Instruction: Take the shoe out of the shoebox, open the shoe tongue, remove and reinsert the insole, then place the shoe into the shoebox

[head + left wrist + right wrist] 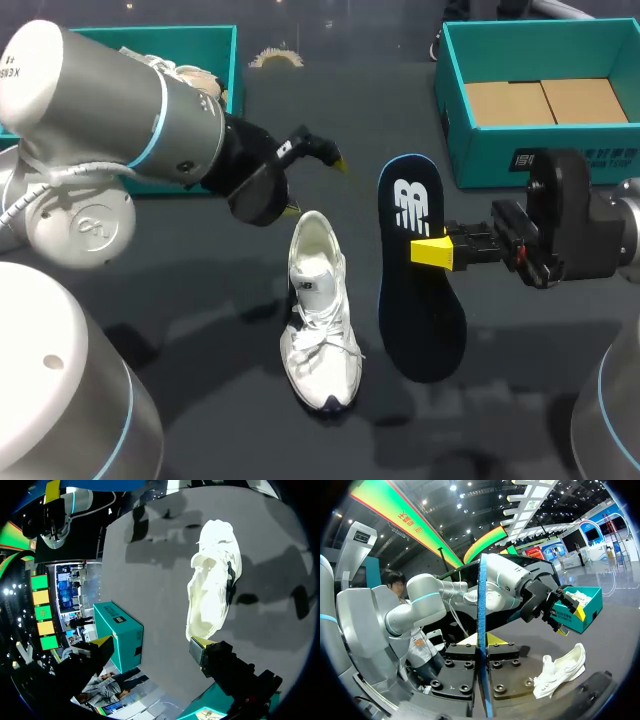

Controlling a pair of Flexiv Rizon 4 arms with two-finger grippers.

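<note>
shoe [320, 310] is out on the bench [500, 390], insole [420, 290] pulled and pinched in the right tool [432, 250] beside it. left tool [315, 187] hangs spread above the heel. to go: reinsert, then shoebox [500, 160]

Edge-on insole [482, 590] – seemingly gripped – in pincer [483, 643]

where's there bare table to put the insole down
Bare dark table between the left teal shoebox and right teal shoebox, also left of the white sneaker. Crowded mid-table: sneaker, the navy insole gripped by the right tool, open left tool above the heel.
</note>
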